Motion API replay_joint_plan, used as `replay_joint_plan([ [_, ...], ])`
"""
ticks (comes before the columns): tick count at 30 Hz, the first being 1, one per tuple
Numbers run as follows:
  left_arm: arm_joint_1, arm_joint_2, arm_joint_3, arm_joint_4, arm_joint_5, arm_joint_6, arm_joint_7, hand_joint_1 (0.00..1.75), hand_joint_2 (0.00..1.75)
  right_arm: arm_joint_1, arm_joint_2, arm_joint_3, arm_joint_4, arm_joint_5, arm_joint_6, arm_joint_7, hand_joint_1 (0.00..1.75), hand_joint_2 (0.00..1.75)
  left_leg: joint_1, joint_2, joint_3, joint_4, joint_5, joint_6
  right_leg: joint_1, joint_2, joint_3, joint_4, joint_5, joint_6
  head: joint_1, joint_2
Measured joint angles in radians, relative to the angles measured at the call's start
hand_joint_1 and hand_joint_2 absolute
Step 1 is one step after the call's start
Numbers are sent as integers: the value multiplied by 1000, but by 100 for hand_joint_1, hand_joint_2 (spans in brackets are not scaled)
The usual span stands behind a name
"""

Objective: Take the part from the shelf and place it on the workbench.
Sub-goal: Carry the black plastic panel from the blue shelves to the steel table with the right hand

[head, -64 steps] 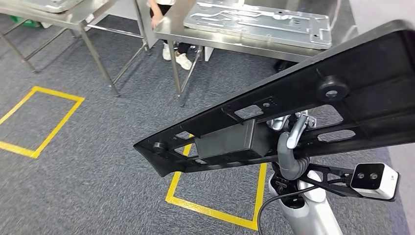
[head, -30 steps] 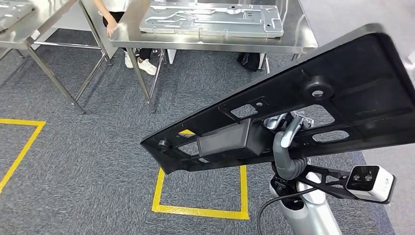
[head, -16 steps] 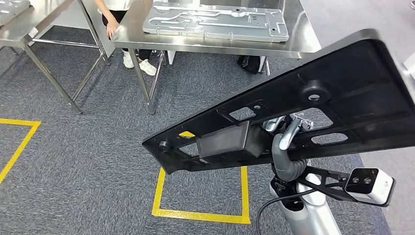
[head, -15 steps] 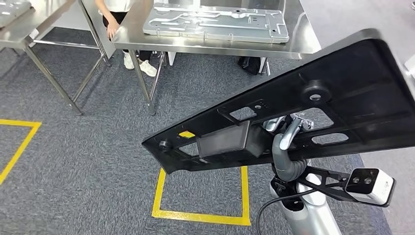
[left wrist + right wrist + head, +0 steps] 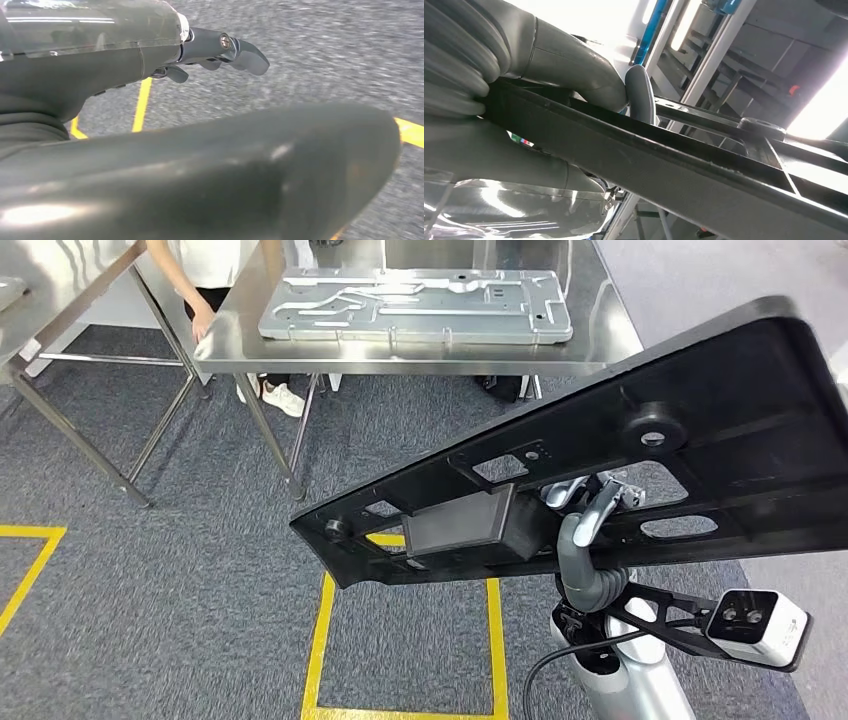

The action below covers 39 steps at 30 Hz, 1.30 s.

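My right hand grips a long, matte black plastic part, ribbed and pierced with cutouts. My left hand hangs empty, fingers loosely apart. A stamped metal plate lies on the steel tabletop.

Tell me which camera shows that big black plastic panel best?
The head view: the long black plastic panel appears nearly whole, with its cut-outs and round boss. The right wrist view shows just a close-up of its edge, clamped by the right hand. The left wrist view shows floor instead.
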Motion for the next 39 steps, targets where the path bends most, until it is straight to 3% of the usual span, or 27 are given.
replay_joint_plan([
  [2, 3, 1, 3, 0, 0, 5, 1, 0, 0, 0, 0, 2, 3, -1, 0, 0, 175, 175, -7, -2, 2, -94, 130, 12, 2, 4, 25, 2, -27, 8, 0, 0],
  [3, 4, 2, 4, 0, 0, 7, 1, 0, 0, -1, 0, 3, 4, -2, 0, 0, 175, 175, -11, -3, 4, -115, 168, 18, 2, 7, 33, -1, -37, 14, 0, 0],
  [4, 3, 3, 5, 0, 0, 9, 1, 0, 0, -2, 1, 4, 5, -2, 0, 0, 175, 175, -15, -3, 8, -119, 173, 23, 1, 9, 42, -5, -45, 22, 0, 0],
  [6, -3, 3, 5, 0, -1, 11, 1, 0, 0, -10, 1, 6, 3, -3, 0, 0, 175, 175, -13, -5, 27, -127, 163, 35, -2, 8, 58, -12, -59, 36, 0, 0],
  [8, -9, 3, 5, 0, -1, 10, 1, 0, 0, -20, 1, 7, 1, -4, 0, -1, 175, 175, -8, -6, 47, -138, 151, 45, -5, 4, 32, 49, -85, 48, 0, 0],
  [10, -11, 3, 5, 0, -1, 10, 1, 0, 0, -24, 1, 9, 2, -4, 0, -1, 175, 175, -7, -6, 65, -141, 134, 50, -10, 2, -65, 196, -126, 57, 0, 0],
  [11, -11, 4, 5, 0, -1, 10, 0, 0, 0, -24, 1, 9, 3, -5, 0, -1, 175, 175, -7, -6, 74, -141, 125, 50, -12, 1, -119, 264, -135, 61, 0, 0],
  [12, -11, 3, 6, 0, -1, 10, 0, 0, 0, -23, 1, 10, 4, -6, 0, 0, 175, 175, -7, -6, 85, -141, 115, 50, -14, 0, -160, 300, -125, 63, 0, 0],
  [13, -10, 3, 6, 0, -1, 10, 0, 0, 0, -22, 1, 10, 5, -7, 0, 0, 175, 175, -7, -7, 98, -141, 106, 49, -15, 0, -181, 296, -92, 63, 0, 0],
  [14, -9, 3, 7, 0, -1, 10, -1, 0, 0, -23, 0, 10, 6, -9, -1, 1, 175, 175, -7, -7, 113, -141, 97, 48, -15, -1, -180, 250, -39, 62, 0, 0],
  [15, -8, 3, 7, 0, -1, 10, -2, 0, 0, -24, 0, 10, 6, -11, -1, 1, 175, 175, -7, -8, 125, -142, 88, 47, -14, -3, -166, 177, 19, 57, 0, 0],
  [17, -10, 2, 8, 0, -1, 8, -4, 0, 0, -27, 0, 11, 6, -16, -2, 2, 175, 175, -8, -10, 144, -145, 71, 38, -8, -6, -132, 57, 86, 46, 0, 0],
  [19, -13, 1, 9, 1, -1, 8, -6, 0, 0, -29, 0, 11, 5, -19, -3, 2, 175, 175, -8, -12, 151, -151, 62, 26, -1, -6, -121, 26, 86, 34, 0, 0],
  [21, -14, 2, 10, 1, -2, 7, -7, 0, 0, -29, 0, 12, 4, -19, -4, 1, 175, 175, -7, -11, 157, -153, 57, 15, -3, -3, -114, 14, 88, 23, 0, 0],
  [23, -15, 2, 10, 0, -2, 7, -8, 0, 0, -31, 1, 12, 2, -19, -4, -2, 175, 175, -6, -10, 140, -105, 31, 5, -9, -2, -99, 0, 89, 13, 0, 0],
  [26, -13, 4, 12, 0, -2, 6, -9, 0, 0, -31, 1, 12, 1, -20, -3, -8, 175, 175, -2, -10, 28, 89, -44, -5, -9, -3, -83, -4, 79, 4, 0, 0],
  [27, -12, 4, 12, 0, -2, 6, -9, 0, 0, -29, 1, 12, 1, -21, -2, -10, 175, 175, 0, -9, -6, 133, -48, -7, -9, 1, -79, -4, 73, 5, 0, 0],
  [28, -10, 4, 12, 0, -2, 5, -9, 0, 0, -27, 1, 13, 1, -23, -1, -10, 175, 175, 1, -10, -22, 138, -29, -9, -9, 5, -72, -4, 68, 6, 0, 0],
  [29, -8, 4, 12, 0, -2, 5, -9, 0, 0, -26, 1, 13, 1, -26, 0, -11, 175, 175, 3, -10, -17, 101, 11, -10, -9, 11, -64, -3, 61, 8, 0, 0],
  [31, -5, 5, 13, 0, -3, 5, -9, 0, 0, -25, 1, 13, 0, -33, 2, -15, 175, 175, 7, -24, 34, -42, 102, -10, -9, 21, -47, -1, 46, 14, 0, 0],
  [32, -4, 6, 14, 0, -3, 5, -9, 0, 0, -24, 1, 13, -1, -36, 5, -17, 175, 175, 7, -30, 57, -98, 128, -6, -8, 27, -42, 0, 39, 19, 0, 0],
  [33, -4, 7, 15, 0, -4, 4, -10, 0, 0, -23, 1, 13, -3, -38, 8, -19, 175, 175, 6, -35, 70, -130, 137, -2, -7, 33, -39, 1, 33, 24, 0, 0],
  [35, -5, 8, 18, 0, -6, 3, -11, 0, 0, -19, 1, 14, -7, -39, 13, -23, 175, 175, 2, -31, 76, -141, 130, 11, -8, 43, -38, -2, 26, 35, 0, 0],
  [37, -7, 8, 19, 0, -9, 0, -13, 0, 0, -14, 1, 13, -15, -40, 16, -25, 175, 175, 3, -22, 84, -147, 126, 25, -10, 36, -40, 9, 17, 46, 0, 0],
  [39, -9, 8, 20, 0, -11, -3, -15, 0, 0, -11, 1, 12, -20, -40, 18, -27, 175, 175, 6, -11, 95, -153, 118, 37, -12, 15, -84, 94, -17, 55, 0, 0],
])
